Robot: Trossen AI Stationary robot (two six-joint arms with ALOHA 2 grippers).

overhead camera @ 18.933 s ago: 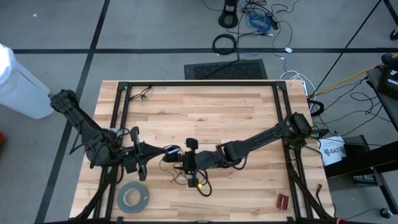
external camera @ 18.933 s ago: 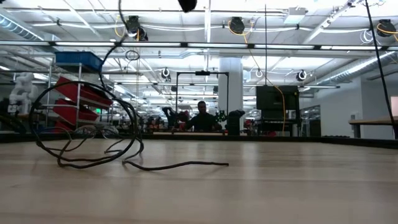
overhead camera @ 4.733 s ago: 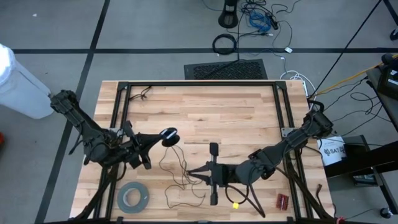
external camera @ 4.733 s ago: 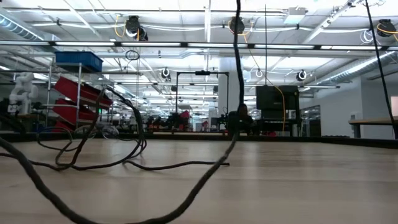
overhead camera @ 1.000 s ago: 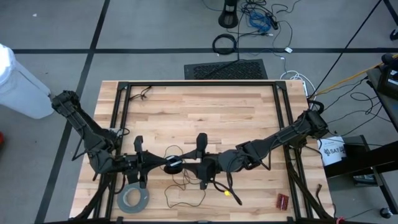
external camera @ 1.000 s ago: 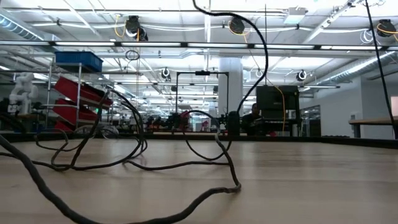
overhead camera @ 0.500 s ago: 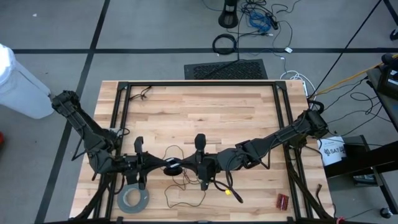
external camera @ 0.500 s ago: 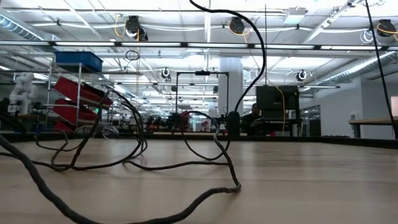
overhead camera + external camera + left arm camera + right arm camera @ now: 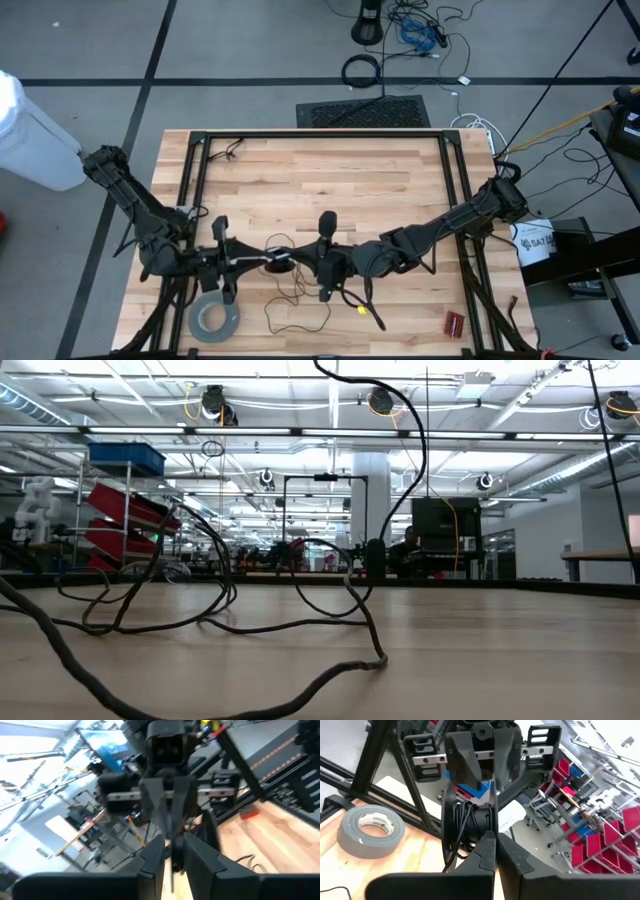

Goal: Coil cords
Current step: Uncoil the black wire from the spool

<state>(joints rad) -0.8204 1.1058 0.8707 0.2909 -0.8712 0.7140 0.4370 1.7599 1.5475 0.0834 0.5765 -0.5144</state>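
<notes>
- disc (image 9: 278, 264) sits between the two grippers over the table's near middle, with dark wire (image 9: 461, 827) wound round it.
- left gripper (image 9: 255, 264) points right at the disc; in the right wrist view its fingers (image 9: 462, 757) stand a little apart on either side of the spool.
- right gripper (image 9: 300, 266) points left and meets the disc from the other side; its fingers (image 9: 487, 851) are pressed together, pinching the spool's edge.
- loose wire (image 9: 297, 308) trails off the disc in loops over the wood (image 9: 320, 185) toward the near edge; the low view shows those loops (image 9: 215, 622) lying on the board.
- tape roll (image 9: 214, 317) lies flat near the left front corner, just beside the left arm.
- small red object (image 9: 455, 323) lies near the right front corner, well apart from the grippers.
</notes>
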